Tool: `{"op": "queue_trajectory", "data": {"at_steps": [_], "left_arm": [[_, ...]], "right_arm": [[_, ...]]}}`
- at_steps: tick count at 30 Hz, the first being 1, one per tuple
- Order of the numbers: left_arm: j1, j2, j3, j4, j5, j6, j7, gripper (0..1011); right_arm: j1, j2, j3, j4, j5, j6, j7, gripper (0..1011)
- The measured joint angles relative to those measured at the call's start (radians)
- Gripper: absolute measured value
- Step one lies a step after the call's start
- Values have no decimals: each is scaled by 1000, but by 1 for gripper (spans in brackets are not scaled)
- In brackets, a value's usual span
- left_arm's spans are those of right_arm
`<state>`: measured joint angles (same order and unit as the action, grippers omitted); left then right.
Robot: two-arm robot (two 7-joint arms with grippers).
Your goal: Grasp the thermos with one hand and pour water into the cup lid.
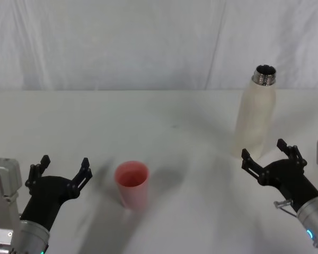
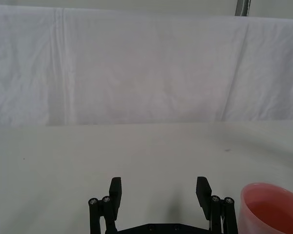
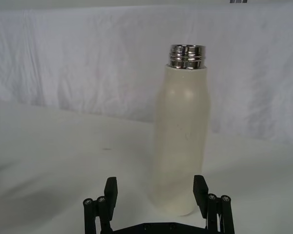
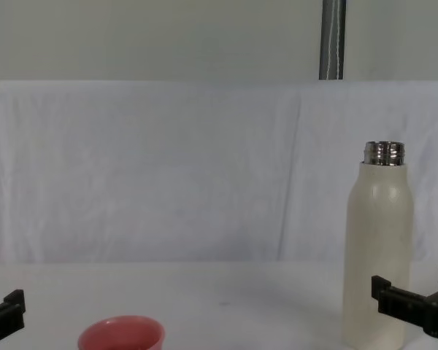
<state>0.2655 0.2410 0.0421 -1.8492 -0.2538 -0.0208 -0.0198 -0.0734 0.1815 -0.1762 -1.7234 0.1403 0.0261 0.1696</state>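
1. The thermos (image 1: 257, 114) stands upright at the right of the head view, uncapped, its steel neck (image 1: 264, 75) at the top; its long axis is vertical.
2. The right gripper (image 1: 268, 154) sits at the lower right of the head view, just in front of the thermos base. Its fingers (image 3: 110, 191) are spread wide and grip nothing; in the right wrist view the bottle's lower body stands just beyond the gap between them, slightly toward one finger, apart from both.
3. The cup lid (image 1: 132, 183) stands upright at lower centre of the head view, well apart from the thermos.
4. The left gripper (image 1: 65, 166) rests at the lower left, beside the cup lid, fingers likewise wide apart and empty.
5. Judgement: the right arm is clearly nearer the thermos. A short forward advance should bring the body between the fingers, which would then close across the vertical axis.
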Motion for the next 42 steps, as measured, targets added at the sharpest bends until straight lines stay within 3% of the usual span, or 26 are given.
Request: {"op": "queue_trajectory", "data": {"at_steps": [18, 42], "left_arm": [[0, 0, 0, 0, 0, 0, 0, 1001], [0, 0, 0, 0, 0, 0, 0, 1001]], "right_arm": [[112, 21, -8, 90, -5, 29, 35, 1001], [193, -17, -15, 216, 14, 29, 24, 1001]]}}
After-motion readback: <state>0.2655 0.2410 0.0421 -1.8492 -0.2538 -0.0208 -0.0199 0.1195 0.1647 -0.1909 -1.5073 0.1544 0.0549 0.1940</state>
